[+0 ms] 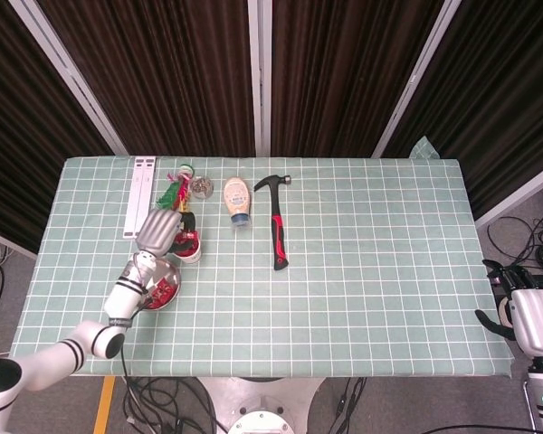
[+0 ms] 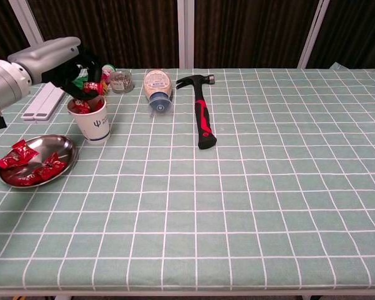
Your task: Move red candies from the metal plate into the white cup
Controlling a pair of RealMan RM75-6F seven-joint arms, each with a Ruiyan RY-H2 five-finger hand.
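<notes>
Red candies [image 2: 29, 164] lie crinkled on metal plate [image 2: 67, 146].

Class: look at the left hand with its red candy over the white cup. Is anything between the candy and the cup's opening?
The hand's lower finger is between them. The left hand holds the red candy right above the white cup, whose open mouth already shows candies inside.

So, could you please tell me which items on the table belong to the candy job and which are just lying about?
Job:
red wrapped candies
round metal plate
white paper cup
left hand

Lying about:
red-handled hammer
upturned sauce bottle
white strips
</notes>
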